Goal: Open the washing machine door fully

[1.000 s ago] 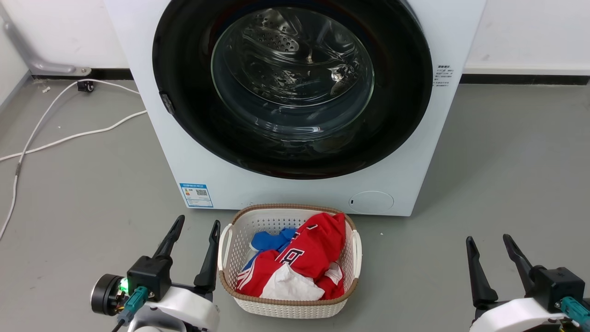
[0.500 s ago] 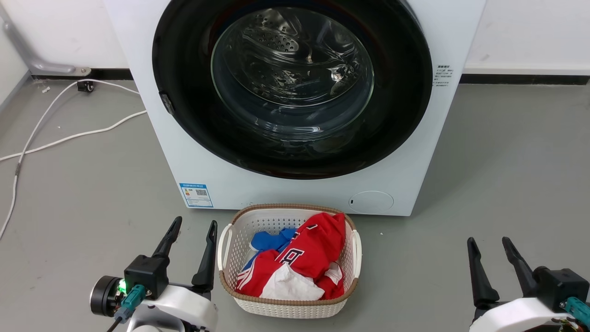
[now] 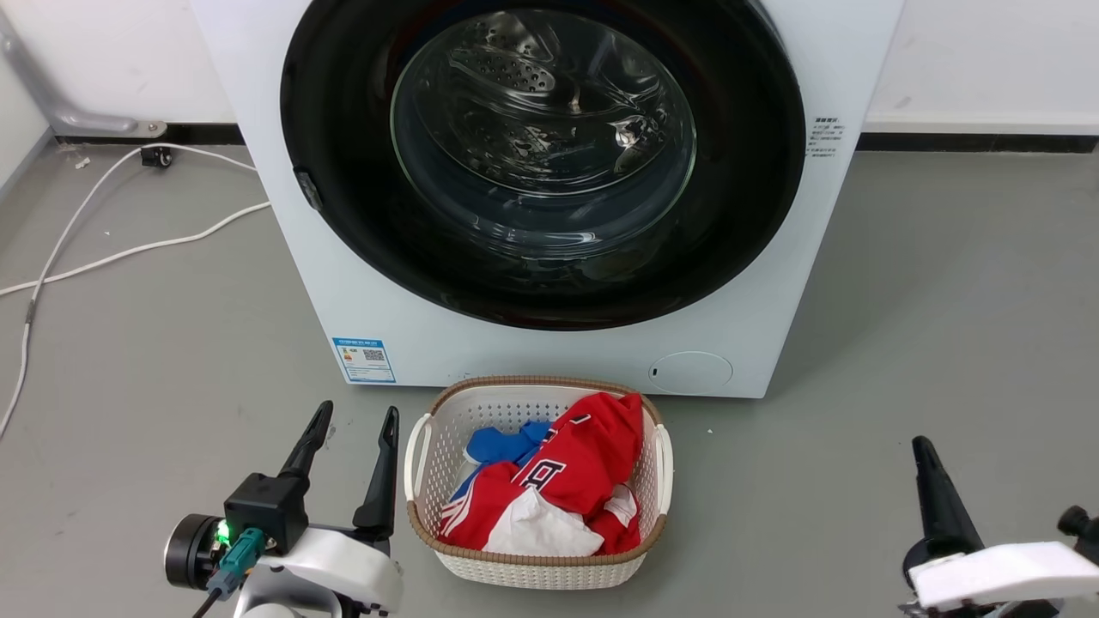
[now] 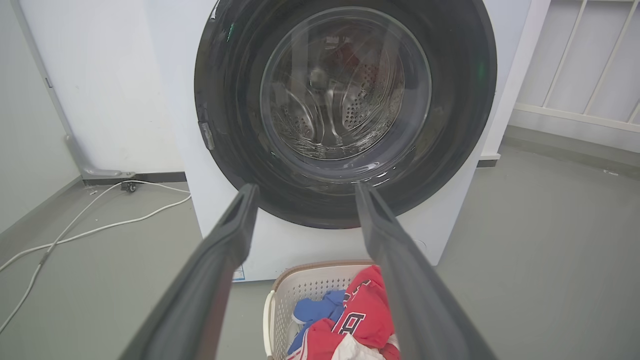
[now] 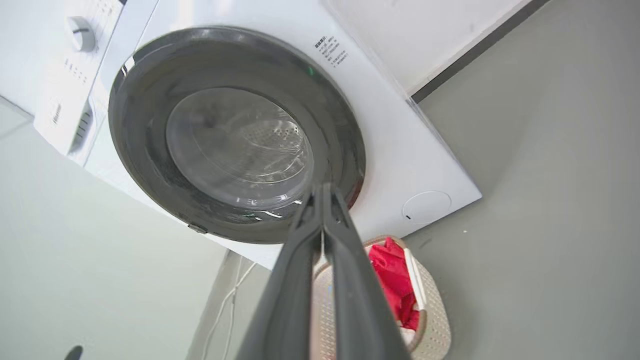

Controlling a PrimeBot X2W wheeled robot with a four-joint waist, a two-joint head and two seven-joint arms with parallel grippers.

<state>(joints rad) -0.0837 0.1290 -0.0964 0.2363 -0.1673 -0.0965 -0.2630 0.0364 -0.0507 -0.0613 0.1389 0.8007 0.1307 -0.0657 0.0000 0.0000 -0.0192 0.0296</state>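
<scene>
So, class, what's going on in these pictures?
A two-armed robot faces the washing machine, whose door is shut. Neither arm touches it. The left end effector is open, low beside a laundry basket of red and blue clothes on the floor; the right end effector, shut and empty, is low on the basket's other side. Opening has not begun.

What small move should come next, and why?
Probably raise the shut right gripper toward the rim of the round glossy black washing machine door: it lies closed flat against the big white washing machine, and this gripper is low, not touching it.
</scene>
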